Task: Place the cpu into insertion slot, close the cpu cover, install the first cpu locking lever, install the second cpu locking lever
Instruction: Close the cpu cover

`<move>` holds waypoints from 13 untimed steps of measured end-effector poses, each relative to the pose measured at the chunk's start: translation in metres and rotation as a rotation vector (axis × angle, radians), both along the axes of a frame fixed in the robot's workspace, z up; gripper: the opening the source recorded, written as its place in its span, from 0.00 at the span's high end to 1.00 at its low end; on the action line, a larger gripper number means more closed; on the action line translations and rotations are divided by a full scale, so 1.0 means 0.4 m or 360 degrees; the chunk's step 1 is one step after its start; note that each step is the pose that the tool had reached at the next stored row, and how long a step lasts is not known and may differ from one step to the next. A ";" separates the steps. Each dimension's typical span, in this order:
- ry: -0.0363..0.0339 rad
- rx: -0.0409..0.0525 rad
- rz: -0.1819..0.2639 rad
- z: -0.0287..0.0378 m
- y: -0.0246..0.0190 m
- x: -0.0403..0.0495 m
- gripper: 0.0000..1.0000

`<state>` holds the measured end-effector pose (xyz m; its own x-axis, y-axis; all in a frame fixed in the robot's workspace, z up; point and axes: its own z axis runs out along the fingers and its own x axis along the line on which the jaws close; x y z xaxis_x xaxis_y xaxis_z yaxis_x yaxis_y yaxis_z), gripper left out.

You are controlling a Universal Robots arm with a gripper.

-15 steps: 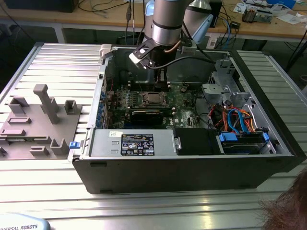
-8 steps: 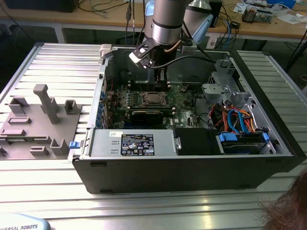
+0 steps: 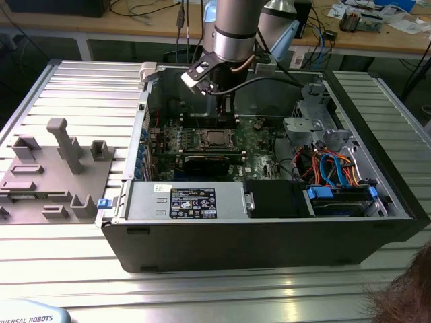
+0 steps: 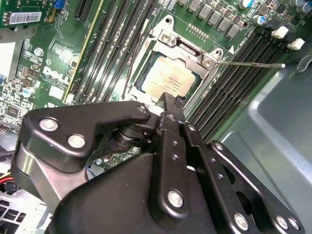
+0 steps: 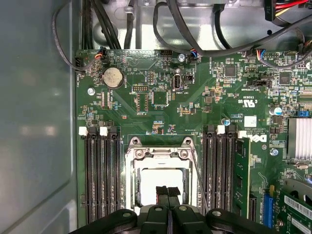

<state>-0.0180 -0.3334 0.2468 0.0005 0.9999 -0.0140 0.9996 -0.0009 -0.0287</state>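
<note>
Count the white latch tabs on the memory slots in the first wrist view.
4 white tabs: two on the slot bank beside the case wall, two on the bank holding the green memory stick. More may hide at the slots' other ends.

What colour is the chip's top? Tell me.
Dull silver with a warm beige tint; the chip shows best in the second wrist view.

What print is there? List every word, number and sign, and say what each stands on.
Label on the silver power supply: print too fine to read.
Motherboard: white maker's mark and part codes, none quoted here.
White bar-code sticker: digits unreadable.
Pale blue casing, exterior view's lower left corner: a maker's name, not quoted.
</note>
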 end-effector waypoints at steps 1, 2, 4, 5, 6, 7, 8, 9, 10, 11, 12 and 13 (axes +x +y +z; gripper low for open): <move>0.0000 0.0000 0.0000 0.001 0.000 0.000 0.89; 0.0000 0.0000 0.0000 0.002 0.000 0.000 0.89; 0.0000 0.0000 0.0000 0.003 0.000 0.000 0.89; 0.0000 0.0000 0.0000 0.004 0.000 0.000 0.89; 0.0000 0.0000 0.0000 0.004 0.000 0.000 0.89; 0.0000 0.0000 0.0000 0.005 0.000 0.000 0.89; 0.0000 0.0000 0.0000 0.006 0.000 0.000 0.89; 0.0000 0.0000 0.0000 0.007 0.000 0.000 0.89; 0.0000 0.0000 0.0000 0.008 0.000 0.000 0.89; 0.0000 0.0000 0.0000 0.009 0.000 0.000 0.89; 0.0000 0.0000 0.0000 0.010 0.000 0.000 0.89; 0.0000 0.0000 0.0000 0.011 0.000 0.000 0.89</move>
<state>-0.0180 -0.3335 0.2511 0.0005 0.9999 -0.0141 0.9996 -0.0009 -0.0288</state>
